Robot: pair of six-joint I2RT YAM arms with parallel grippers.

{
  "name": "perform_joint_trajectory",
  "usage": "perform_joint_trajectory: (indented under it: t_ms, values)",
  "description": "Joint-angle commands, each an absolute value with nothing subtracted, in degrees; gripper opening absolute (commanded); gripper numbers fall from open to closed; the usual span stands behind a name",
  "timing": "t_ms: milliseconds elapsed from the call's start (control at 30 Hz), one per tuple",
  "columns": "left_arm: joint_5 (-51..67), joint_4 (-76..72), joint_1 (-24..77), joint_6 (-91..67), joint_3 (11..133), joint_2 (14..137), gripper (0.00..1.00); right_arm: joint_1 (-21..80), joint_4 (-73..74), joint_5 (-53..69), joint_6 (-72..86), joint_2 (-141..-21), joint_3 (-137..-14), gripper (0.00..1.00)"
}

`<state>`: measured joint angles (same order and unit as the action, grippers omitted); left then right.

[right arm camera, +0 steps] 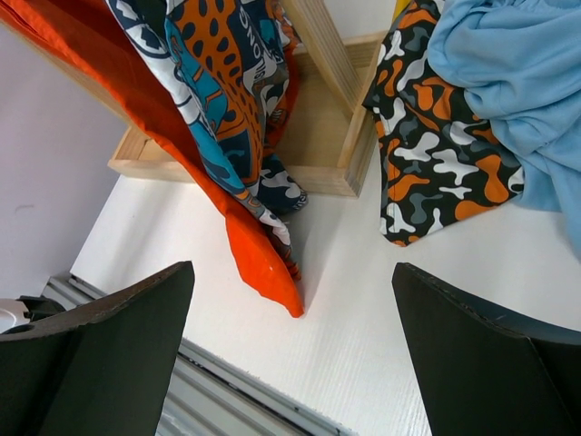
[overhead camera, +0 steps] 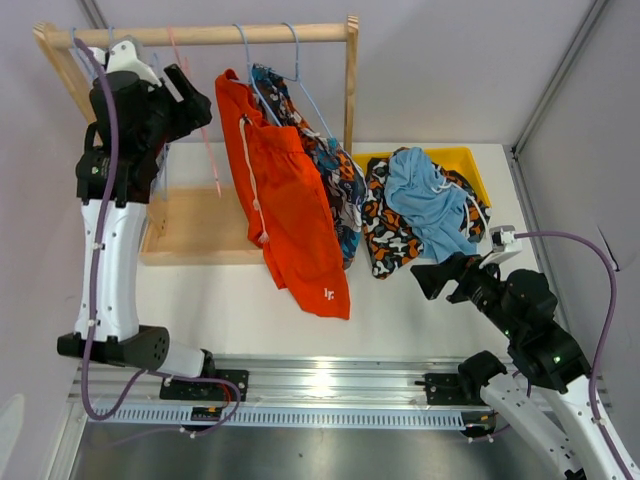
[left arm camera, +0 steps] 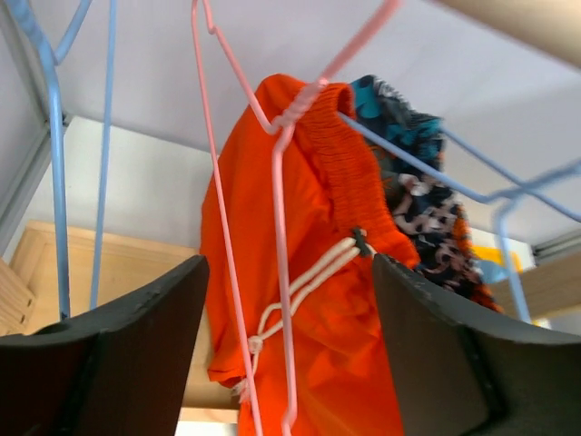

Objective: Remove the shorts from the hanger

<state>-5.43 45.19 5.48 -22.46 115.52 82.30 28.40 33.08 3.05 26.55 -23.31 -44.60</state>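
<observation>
I read 2 pairs hanging from the wooden rail [overhead camera: 210,36]: red-orange shorts [overhead camera: 295,215] and patterned shorts [overhead camera: 340,185] (side by side). Left gripper [left arm camera: 286,272], fingers apart, sits just below the rail; right gripper [overhead camera: 440,275], fingers also apart, is well clear of it.

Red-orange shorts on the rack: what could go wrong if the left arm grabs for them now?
The pink hanger hangs between the open left tool and the red-orange shorts, so closing may catch wire, not fabric. The patterned shorts hang against them; a pull might drag both.
</observation>
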Motion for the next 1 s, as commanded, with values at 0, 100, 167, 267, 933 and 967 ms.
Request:
perform_joint_trajectory:
  t_ms: [0,100,167,267,933,967]
  values:
    - [-0.5,44.7,5.2,-24.1,118.5,77.3,0.83,28.7,34.9,2.8,26.0,-23.5,-48.9,0.99]
    - [6.2,43.2,5.4,-26.4,118.3,75.6,0.85,28.7,36.8,1.5,25.1,-23.4,-51.0,1.0]
    - [9.0,42.2,6.1,-27.6,118.4,75.1,0.86,28.7,37.8,0.5,24.9,-23.0,-51.5,0.99]
    - [9.1,41.4,10.0,-27.1,118.6,74.9,0.88,28.7,38.7,0.3,25.1,-22.2,-52.0,0.99]
    - [0.3,39.5,20.3,-26.8,113.4,84.3,0.83,28.7,40.0,0.1,25.0,-20.4,-51.8,1.0]
    - [0.3,39.3,20.4,-26.9,113.4,85.3,0.82,28.7,40.0,0.1,25.0,-20.5,-51.7,0.99]
